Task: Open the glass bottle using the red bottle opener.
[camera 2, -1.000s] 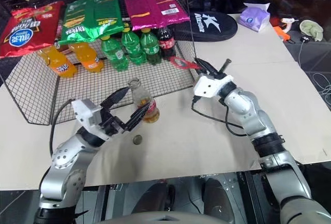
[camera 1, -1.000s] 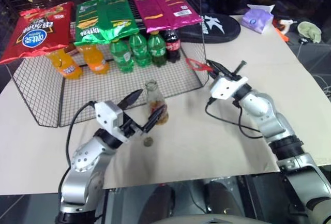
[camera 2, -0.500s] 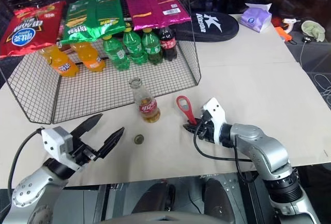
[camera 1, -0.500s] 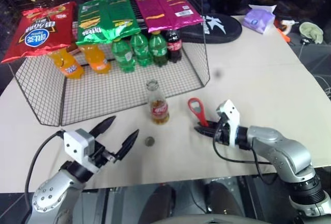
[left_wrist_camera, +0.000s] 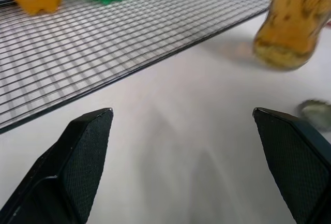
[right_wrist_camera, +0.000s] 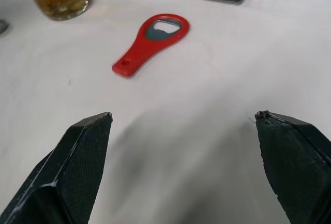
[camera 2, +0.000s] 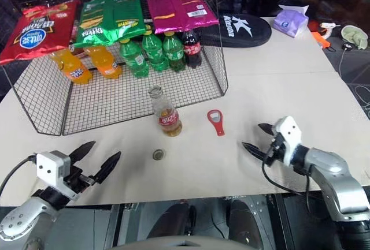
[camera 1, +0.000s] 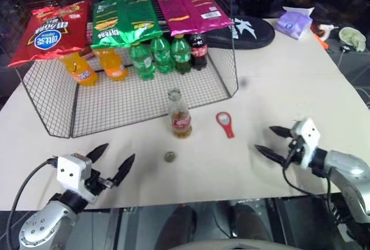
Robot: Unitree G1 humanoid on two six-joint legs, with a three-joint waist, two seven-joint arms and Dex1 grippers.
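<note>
I had both arms low at the near table edge: left gripper (camera 1: 113,159) and right gripper (camera 1: 270,141) released, jaws spread, holding nothing. Bottle cap (camera 1: 169,157) lay ahead. Beyond it, red bottle opener (camera 1: 224,124) flat on table (camera 1: 289,77), just beside upright glass bottle (camera 1: 180,115), before wire rack (camera 1: 144,91).

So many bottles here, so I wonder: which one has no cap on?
The glass bottle standing alone on the table, outside the wire rack; the racked bottles are capped.
</note>
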